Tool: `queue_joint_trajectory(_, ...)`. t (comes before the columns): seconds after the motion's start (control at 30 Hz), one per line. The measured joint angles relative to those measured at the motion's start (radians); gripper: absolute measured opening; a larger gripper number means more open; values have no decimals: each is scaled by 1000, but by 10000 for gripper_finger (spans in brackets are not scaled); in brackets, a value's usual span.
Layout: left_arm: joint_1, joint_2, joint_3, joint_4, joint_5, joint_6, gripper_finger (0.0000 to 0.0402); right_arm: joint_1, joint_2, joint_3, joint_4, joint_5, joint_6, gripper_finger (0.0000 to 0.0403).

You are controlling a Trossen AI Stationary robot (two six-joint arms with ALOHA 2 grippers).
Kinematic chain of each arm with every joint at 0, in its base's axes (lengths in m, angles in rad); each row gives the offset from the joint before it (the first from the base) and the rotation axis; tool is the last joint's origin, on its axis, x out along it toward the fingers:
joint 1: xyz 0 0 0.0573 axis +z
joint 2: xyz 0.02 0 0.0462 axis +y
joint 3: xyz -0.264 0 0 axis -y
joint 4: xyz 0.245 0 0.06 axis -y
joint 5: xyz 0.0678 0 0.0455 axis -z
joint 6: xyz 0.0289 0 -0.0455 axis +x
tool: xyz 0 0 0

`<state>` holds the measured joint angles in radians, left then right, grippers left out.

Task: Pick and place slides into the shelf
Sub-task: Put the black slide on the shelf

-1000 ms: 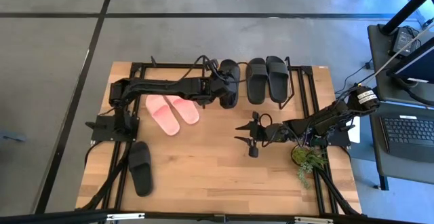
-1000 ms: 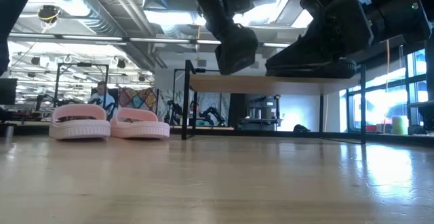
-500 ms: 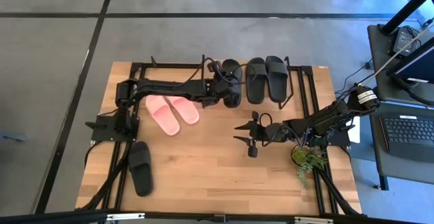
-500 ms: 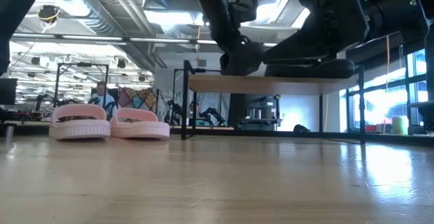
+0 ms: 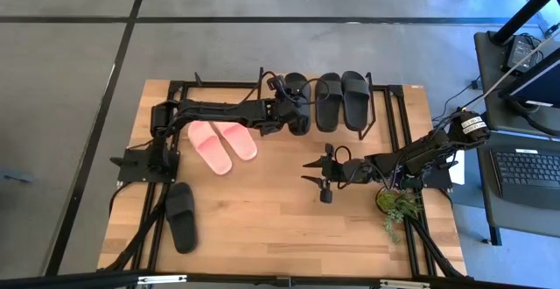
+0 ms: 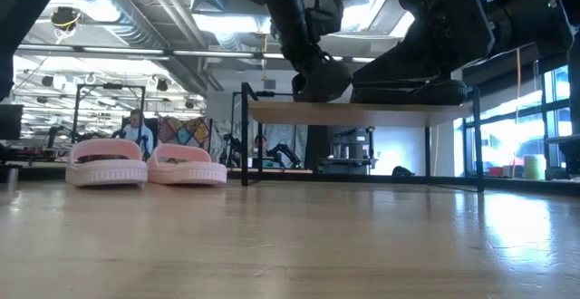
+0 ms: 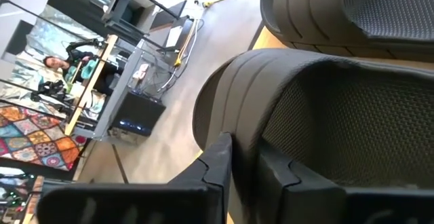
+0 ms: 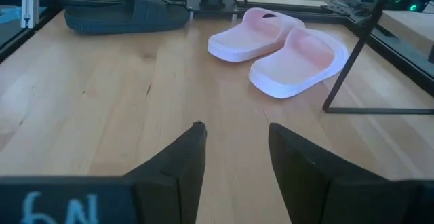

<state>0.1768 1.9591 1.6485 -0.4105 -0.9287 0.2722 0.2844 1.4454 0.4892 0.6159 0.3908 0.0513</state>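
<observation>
My left gripper reaches over the shelf at the table's far edge and is shut on a black slide. That slide lies beside two other black slides resting sole-down on the shelf's top board. The pink pair stands sole-down on the table left of the shelf. A fourth black slide lies near the table's left near corner. My right gripper hovers open over the table's middle right, touching nothing. My left gripper holds the black slide by its strap, pinched between the two fingers, one on the footbed side and one outside. The fingers come from the table's left. In the low view the slide's sole sits at the shelf's board.
A small green plant stands by the right arm's base. The shelf's thin black legs stand on the table with open space under the board. Bare tabletop lies between the pink pair and my right gripper.
My left gripper has carried the black slide toward the table's far edge and down. The slide hung tilted above the shelf a second ago; now it sits lower and more level at the shelf's board, beside the other two.
</observation>
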Motion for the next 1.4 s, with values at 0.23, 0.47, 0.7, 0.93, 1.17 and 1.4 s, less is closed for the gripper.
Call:
queue_joint_trajectory(0.23, 0, 0, 0, 7, 1, 0, 46, 0, 0, 0, 0, 0, 0, 162)
queue_joint_trajectory(0.47, 1, 0, 0, 8, 0, 1, 70, 0, 0, 0, 0, 0, 0, 162)
queue_joint_trajectory(0.7, 2, 0, 0, 9, 0, 1, 112, 0, 0, 0, 0, 0, 1, 162)
queue_joint_trajectory(0.93, 2, 0, 0, 11, -1, 24, 153, 0, 0, 0, 0, 0, 1, 162)
queue_joint_trajectory(1.17, 2, 0, -1, 68, -9, 54, 187, 0, 0, 0, 0, 0, 1, 162)
queue_joint_trajectory(1.4, 4, 0, -1, 92, -35, 76, 189, 0, 0, 0, -1, 0, 24, 162)
